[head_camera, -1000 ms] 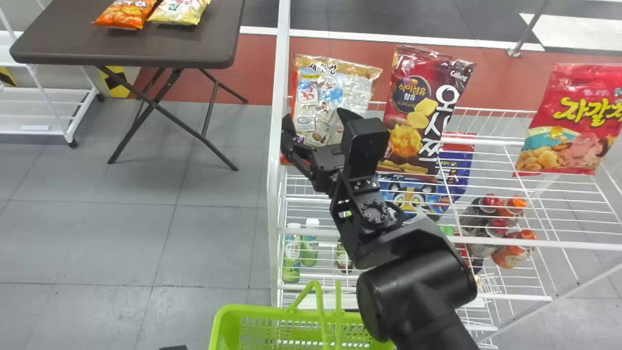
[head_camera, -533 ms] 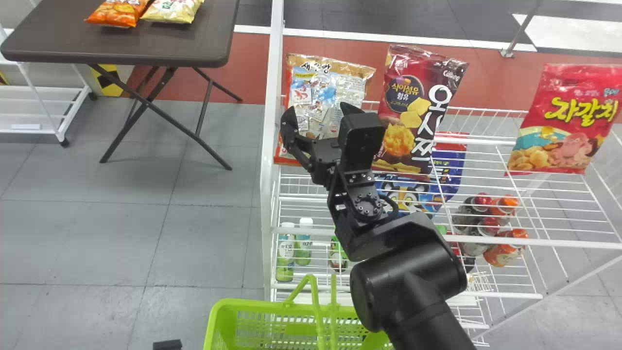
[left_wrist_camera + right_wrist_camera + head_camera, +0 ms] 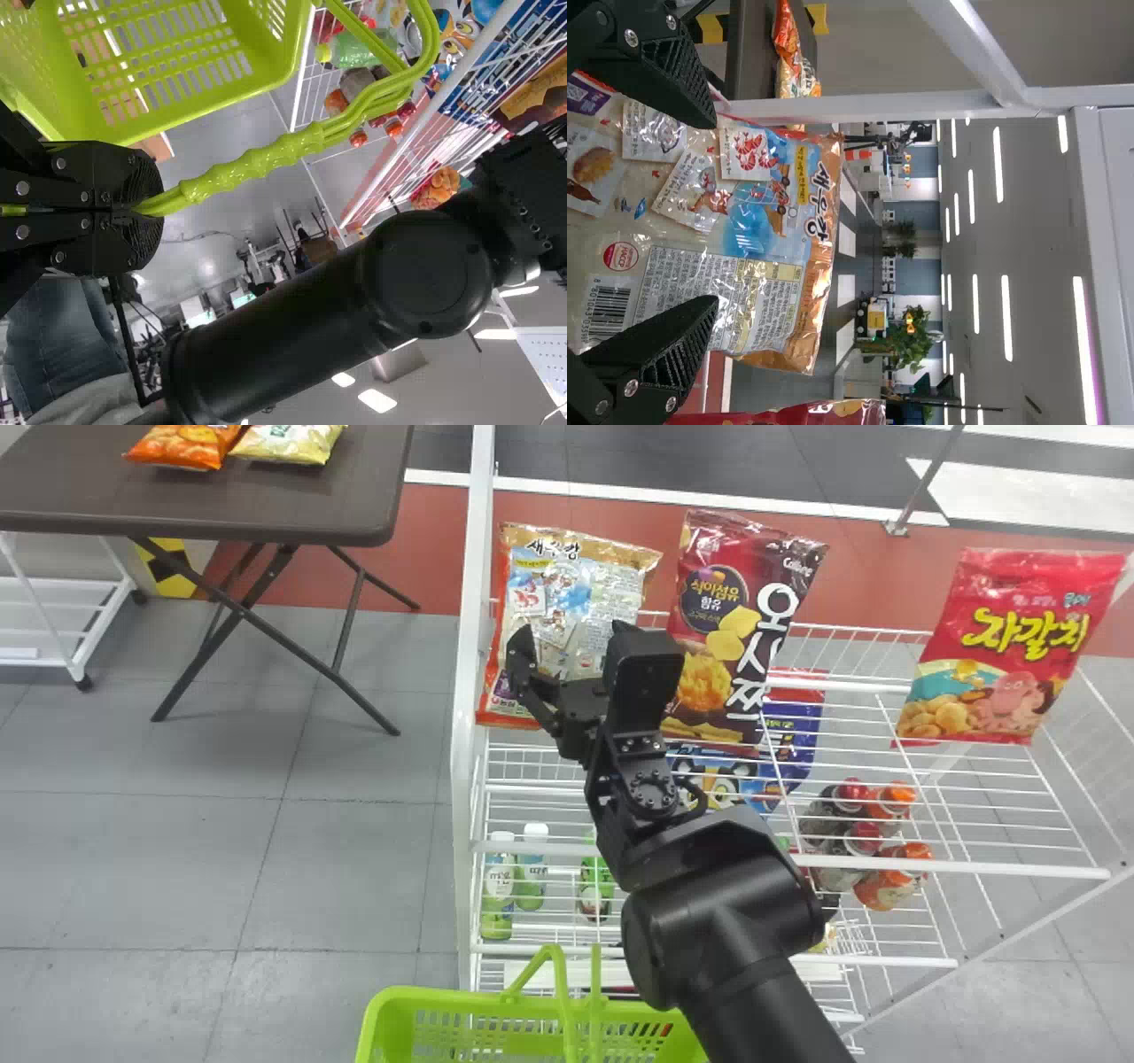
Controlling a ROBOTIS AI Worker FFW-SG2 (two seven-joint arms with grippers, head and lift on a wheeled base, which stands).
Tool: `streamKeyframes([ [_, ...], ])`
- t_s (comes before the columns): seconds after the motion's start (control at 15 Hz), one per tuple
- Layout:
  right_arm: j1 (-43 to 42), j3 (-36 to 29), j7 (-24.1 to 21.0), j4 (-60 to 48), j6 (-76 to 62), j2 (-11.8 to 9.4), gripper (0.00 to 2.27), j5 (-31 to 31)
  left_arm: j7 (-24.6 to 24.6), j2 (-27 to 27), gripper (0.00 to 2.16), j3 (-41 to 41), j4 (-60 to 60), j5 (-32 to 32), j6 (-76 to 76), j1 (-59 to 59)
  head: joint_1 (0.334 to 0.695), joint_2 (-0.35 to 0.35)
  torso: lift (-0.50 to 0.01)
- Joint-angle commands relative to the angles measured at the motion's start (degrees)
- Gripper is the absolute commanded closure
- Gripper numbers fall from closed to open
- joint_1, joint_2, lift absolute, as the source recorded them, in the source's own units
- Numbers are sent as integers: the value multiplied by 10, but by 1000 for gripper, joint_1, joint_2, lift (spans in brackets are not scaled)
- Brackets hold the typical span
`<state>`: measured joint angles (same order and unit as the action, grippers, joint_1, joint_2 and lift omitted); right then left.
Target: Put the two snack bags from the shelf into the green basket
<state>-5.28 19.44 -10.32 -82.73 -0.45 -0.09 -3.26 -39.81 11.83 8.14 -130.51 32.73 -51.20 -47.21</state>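
So the whole scene has slid left in the head view since a second ago, and the right claw has gone from the edge of the orange-and-beige foil snack bag to in front of it, jaws spread wide, nothing gripped. That bag's upright on the white wire shelf, beside a dark red foil snack bag. Left claw is clamped on the lime-green plastic basket's handle. Dark folding table behind, grey tile floor.
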Motion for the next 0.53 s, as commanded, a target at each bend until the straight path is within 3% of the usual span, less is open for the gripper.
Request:
streamKeyframes([
  [0.0,-15,-8,11,17,6,1,140,-15,0,0,1899,0,-1,0,1,-4,695,-142,-12],
  [0.2,-31,-6,29,34,29,1,350,-26,-2,0,1899,0,-1,0,1,-5,695,-145,-12],
  [0.27,-33,0,31,35,38,1,576,-25,-2,0,1899,0,0,0,3,-5,695,-143,-12],
  [0.33,-35,4,34,34,53,1,863,-24,-2,0,1899,0,0,0,3,-5,695,-139,-12],
  [0.47,-35,15,31,32,73,1,1784,-25,-1,0,1899,-1,1,0,4,-5,695,-126,-12],
])
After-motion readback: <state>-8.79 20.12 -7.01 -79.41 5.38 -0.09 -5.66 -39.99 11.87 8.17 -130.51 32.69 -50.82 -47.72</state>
